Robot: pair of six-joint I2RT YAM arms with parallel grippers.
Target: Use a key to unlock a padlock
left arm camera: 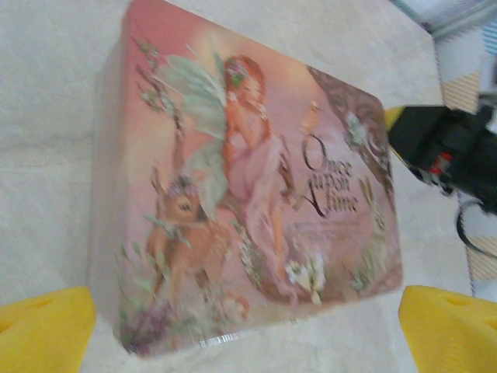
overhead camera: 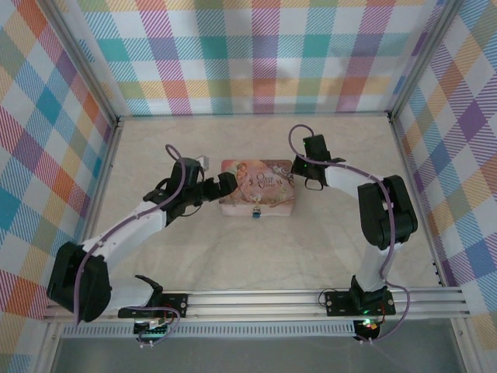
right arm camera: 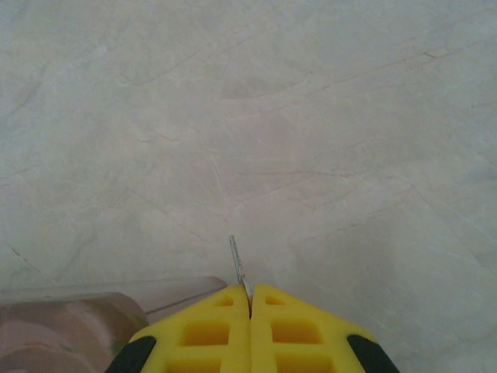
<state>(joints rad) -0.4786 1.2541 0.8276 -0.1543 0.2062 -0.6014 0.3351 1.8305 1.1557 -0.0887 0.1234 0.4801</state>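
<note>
My right pincer [right arm camera: 250, 301] is pressed together on the key [right arm camera: 238, 266] — only a thin sliver of blade pokes out past the yellow pads toward 12 o'clock, and the rest is buried between them. In that wrist view the tin [right arm camera: 70, 326] is cut off at 7 o'clock, just a pink corner.

My left pincer [left arm camera: 248, 334] stands spread wide, one yellow fingertip [left arm camera: 43, 330] at 8 o'clock and the other at 4, with the tin's lid lying between and ahead of them. That view is soft, and I cannot tell whether the tips touch the tin's sides.

From above, the padlock [overhead camera: 255, 211] is a tiny blue speck at the tin's 6 o'clock edge. Its shackle is too small to make out.

Counted: one tin, one padlock, one key, two pincers.

From above, my left pincer sits at the tin's 9 o'clock end and my right one off its 2 o'clock corner. Bare table [overhead camera: 256, 264] lies open from the tin toward 6 o'clock as far as the rail [overhead camera: 272, 299] — and toward 12 up to the checked walls [overhead camera: 264, 54], which also close in at 9 and 3.
</note>
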